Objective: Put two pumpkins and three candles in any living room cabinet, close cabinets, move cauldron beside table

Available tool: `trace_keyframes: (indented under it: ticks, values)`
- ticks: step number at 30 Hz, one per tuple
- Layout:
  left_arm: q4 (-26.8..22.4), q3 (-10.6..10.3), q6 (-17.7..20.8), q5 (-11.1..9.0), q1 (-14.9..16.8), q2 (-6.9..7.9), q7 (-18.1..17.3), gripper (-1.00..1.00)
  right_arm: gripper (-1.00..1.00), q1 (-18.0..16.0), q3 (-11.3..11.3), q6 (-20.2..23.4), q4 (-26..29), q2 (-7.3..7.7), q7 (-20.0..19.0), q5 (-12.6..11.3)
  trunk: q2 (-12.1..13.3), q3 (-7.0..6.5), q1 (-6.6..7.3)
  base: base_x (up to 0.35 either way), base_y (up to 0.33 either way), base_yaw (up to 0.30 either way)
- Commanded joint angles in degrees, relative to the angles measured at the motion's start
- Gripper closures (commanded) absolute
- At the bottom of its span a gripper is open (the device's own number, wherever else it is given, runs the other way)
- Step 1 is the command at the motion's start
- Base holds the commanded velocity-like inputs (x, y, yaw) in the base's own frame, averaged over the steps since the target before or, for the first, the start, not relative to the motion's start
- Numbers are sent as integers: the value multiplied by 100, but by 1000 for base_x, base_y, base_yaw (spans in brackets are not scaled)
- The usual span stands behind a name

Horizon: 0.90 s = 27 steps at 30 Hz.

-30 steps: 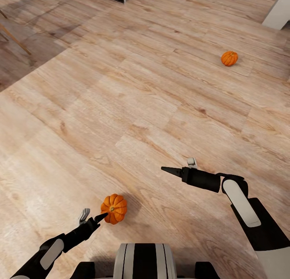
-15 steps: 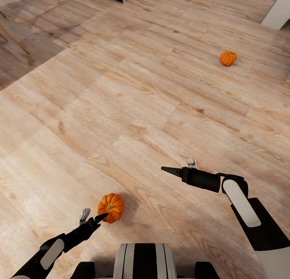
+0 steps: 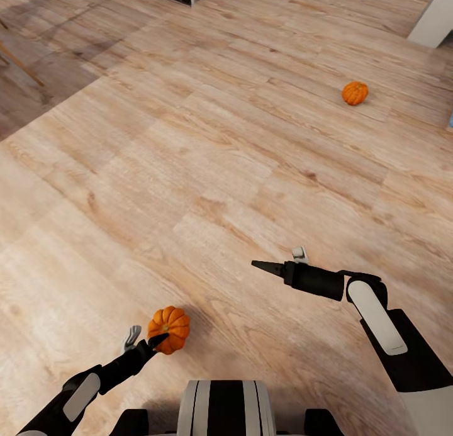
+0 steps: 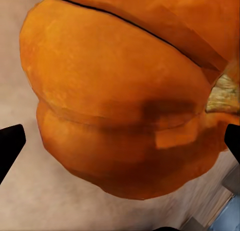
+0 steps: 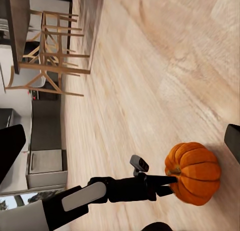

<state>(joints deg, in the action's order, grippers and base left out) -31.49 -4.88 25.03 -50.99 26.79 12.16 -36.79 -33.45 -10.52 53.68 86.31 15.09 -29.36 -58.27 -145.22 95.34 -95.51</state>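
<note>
My left arm reaches low and forward, its fingers (image 3: 143, 341) spread apart, one tip touching the ribbed orange pumpkin (image 3: 168, 328) on the pale wood-plank floor (image 3: 207, 165). My right arm is held out level, fingers (image 3: 280, 260) apart and empty. A second orange pumpkin (image 3: 355, 93) sits well apart, far ahead to the right.

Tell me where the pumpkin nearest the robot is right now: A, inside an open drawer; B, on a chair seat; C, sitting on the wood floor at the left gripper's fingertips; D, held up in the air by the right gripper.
C: the near pumpkin sits on the wood floor, right at the tips of the left gripper.
</note>
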Motion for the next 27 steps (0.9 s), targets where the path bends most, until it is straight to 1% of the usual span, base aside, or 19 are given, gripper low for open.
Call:
trace_keyframes:
  ticks: [1, 9, 15, 25, 26, 27]
  values:
    - [-3, -25, 37, -60, 2, 6, 0, -100, -100, -3, -3, 11, 0, 3, -26, 17, -1, 3, -1, 83, -1, 0]
    - [-6, -30, 37, -60, 2, 6, -4, -100, -100, -3, -19, 11, 0, 3, -26, 18, -1, 3, -1, 18, 0, 0]
    - [-6, -28, 37, -60, 2, 6, 3, -100, -100, -3, -25, 11, 0, 3, -26, 19, -1, 3, -1, 103, 34, 0]
    - [19, -15, 45, -67, 2, 15, 10, -100, -100, -3, -28, 11, -6, 3, -26, 22, -1, 3, -1, 5, 1, 0]
    - [26, -14, 45, -68, 2, 15, 7, 100, -100, -3, -28, 11, -7, 3, -26, 23, -1, 3, -1, 0, 0, 0]
    - [32, -13, 45, -68, 2, 15, 6, 100, -100, -3, -29, 11, -7, 3, -26, 25, -1, 3, -1, 0, 0, 0]
